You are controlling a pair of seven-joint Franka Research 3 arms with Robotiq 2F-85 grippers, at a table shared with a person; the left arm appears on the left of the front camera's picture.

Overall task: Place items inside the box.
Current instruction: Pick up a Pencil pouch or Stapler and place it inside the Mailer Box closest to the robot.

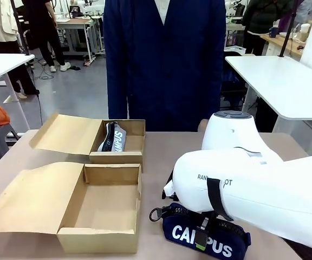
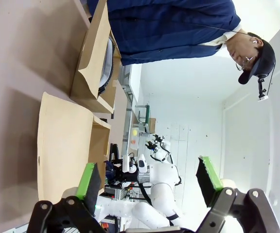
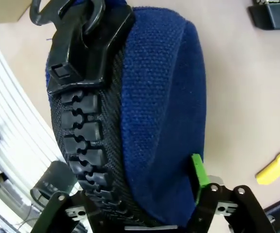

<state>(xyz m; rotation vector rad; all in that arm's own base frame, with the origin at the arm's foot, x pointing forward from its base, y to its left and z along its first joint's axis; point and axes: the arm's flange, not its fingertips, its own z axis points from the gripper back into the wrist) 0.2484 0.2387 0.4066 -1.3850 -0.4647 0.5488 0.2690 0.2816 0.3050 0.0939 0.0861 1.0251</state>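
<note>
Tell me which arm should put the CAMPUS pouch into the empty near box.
Right. The right claw grips the navy CAMPUS pouch, a green pad pressed on its side, right beside the empty box. The left claw hangs open, away from the pouch, holding nothing.

On my front feed the tan table [image 1: 161, 146] carries two open cardboard boxes, the near box [image 1: 99, 238] and the far box [image 1: 117, 157], plus the navy "CAMPUS" pouch [image 1: 180, 234]. My right wrist feed adds a yellow bar [image 3: 276, 170], possibly the utility knife.
</note>
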